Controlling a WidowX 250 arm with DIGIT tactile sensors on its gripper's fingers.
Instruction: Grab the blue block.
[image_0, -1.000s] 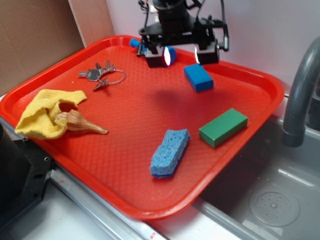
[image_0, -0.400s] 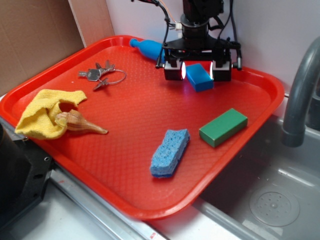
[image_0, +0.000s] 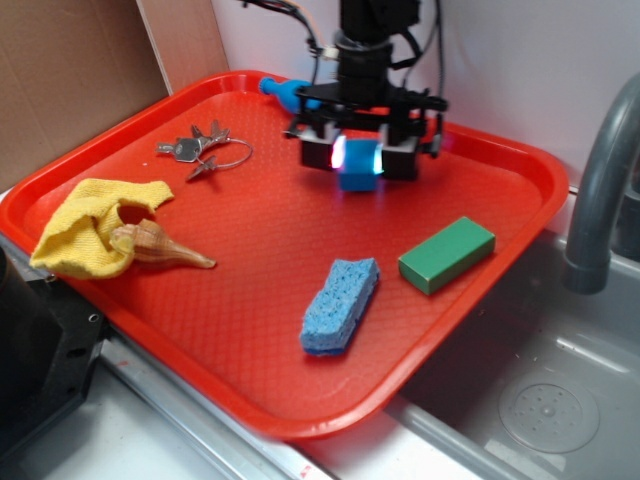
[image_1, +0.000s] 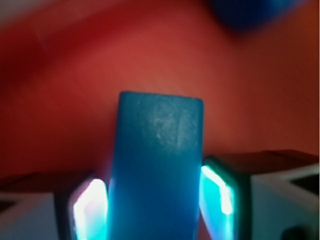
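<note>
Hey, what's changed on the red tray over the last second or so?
The hand swung right, came down around the blue block, closed on it and dragged it left of its old spot. The green block, sponge, keys, cloth and shell stayed put.

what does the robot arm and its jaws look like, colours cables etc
The arm is black, a round column dropping from the top of the exterior view, with thin black cables looping off both sides. Its gripper has a black crossbar carrying two blocky jaws. In the wrist view their fingers have dark frames, pale grey-white outer bodies, and inner pads that glow white to cyan. No markings are readable.
</note>
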